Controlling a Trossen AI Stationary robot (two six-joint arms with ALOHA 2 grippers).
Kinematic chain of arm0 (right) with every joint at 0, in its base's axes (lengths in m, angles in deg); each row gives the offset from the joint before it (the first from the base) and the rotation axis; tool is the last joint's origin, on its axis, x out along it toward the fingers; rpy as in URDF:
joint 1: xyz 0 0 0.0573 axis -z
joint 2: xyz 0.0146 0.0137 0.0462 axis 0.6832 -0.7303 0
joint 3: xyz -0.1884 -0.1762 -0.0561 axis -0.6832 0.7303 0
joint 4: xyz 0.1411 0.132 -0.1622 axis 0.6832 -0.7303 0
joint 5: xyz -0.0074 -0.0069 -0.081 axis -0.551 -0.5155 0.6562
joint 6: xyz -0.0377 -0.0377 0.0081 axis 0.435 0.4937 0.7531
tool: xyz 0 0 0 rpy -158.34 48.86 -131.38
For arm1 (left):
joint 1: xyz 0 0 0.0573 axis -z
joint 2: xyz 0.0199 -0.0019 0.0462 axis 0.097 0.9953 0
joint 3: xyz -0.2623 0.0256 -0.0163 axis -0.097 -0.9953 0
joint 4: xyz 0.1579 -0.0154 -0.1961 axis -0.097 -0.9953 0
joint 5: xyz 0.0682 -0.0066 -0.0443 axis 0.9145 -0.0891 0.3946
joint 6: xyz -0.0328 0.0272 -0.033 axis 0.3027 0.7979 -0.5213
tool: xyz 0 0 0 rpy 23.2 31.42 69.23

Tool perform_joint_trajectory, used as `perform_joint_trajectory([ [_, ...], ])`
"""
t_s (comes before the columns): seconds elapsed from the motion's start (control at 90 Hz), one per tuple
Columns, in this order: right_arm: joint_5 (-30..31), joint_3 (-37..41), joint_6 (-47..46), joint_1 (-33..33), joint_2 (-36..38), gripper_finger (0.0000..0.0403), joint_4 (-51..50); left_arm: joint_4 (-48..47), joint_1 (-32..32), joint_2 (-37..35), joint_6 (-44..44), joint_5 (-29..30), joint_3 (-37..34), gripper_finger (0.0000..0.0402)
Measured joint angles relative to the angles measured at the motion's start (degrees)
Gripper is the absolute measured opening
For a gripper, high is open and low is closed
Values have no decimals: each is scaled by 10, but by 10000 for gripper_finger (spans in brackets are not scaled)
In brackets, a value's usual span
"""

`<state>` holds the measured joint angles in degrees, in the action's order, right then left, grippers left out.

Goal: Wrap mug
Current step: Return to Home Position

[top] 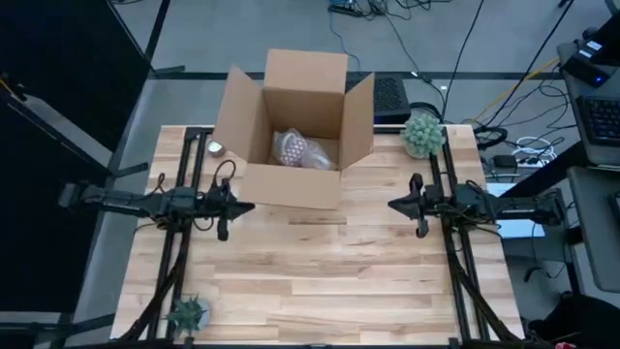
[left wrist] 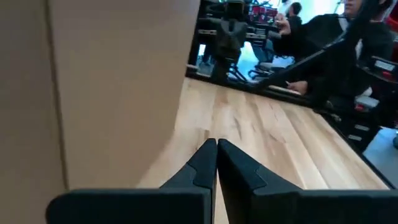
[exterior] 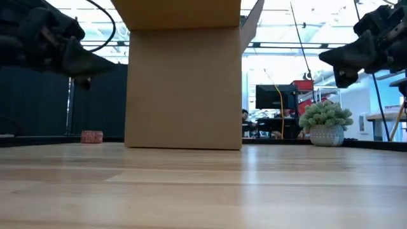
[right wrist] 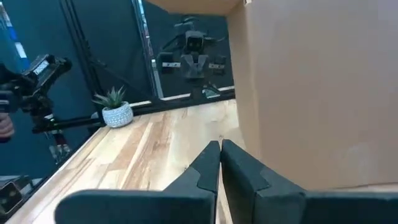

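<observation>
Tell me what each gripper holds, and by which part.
Nothing. Left gripper and right gripper are shut, empty; the wrapped mug lies in the box.

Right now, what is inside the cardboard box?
In the high view, a bubble-wrapped bundle lies on the floor of the open cardboard box. The wrap hides what it holds.

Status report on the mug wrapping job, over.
Left gripper shut, empty, left of box. Right gripper shut, empty, right of box. Wrapped mug inside box. Big plant and small plant stand clear of arms.
</observation>
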<state>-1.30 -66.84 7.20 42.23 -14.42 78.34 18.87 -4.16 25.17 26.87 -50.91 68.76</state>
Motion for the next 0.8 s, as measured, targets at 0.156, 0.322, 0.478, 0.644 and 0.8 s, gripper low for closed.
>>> perform_joint_trajectory([
  [0.156,-17,0,-8,-3,-11,0,-1,-80,1,-82,8,-13,0,0],
  [0.322,-17,0,3,-10,-13,0,-1,-159,1,-184,1,-15,0,0],
  [0.478,-14,0,8,-12,-13,0,0,-167,0,-216,23,-38,1,0],
  [0.644,-12,0,11,-12,-13,0,0,-168,-8,-214,12,-39,1,0],
  [0.8,-12,0,11,-12,-13,0,-1,-168,-10,-216,10,-40,1,0],
])
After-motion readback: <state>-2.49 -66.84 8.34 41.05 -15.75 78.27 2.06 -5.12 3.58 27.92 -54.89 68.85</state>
